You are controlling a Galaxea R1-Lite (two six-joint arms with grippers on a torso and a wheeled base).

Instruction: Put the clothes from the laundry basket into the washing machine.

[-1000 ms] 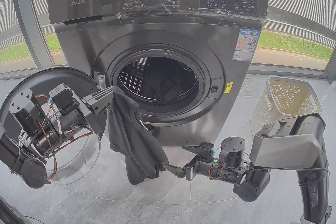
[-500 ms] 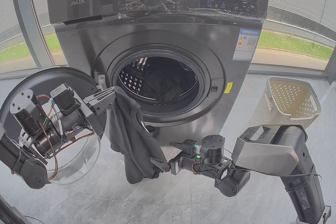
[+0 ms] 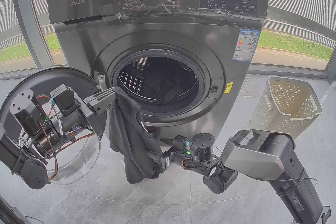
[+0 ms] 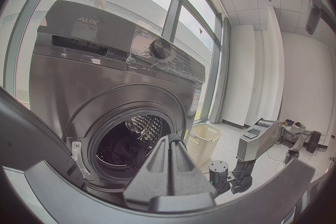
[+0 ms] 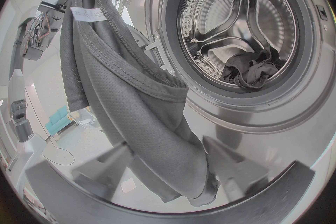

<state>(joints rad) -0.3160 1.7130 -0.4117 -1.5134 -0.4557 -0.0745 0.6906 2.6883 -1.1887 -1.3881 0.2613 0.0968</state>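
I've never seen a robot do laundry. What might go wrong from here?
The left hand pinches only the top edge of the dark grey mesh shirt, so it might slip free and fall. The right hand is open around the shirt's low end; closing on a thin fold could lose it. Most of the shirt hangs below the grey washing machine's round opening, so part may drape over the rim.

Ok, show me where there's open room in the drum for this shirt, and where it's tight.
Free: the drum at its rear and hinge side, bare steel beside the dark clothes heaped low on the latch side. Tight: the opening's lower hinge-side rim, where the grey garment hangs from the left hand, the open right hand around its lower end.
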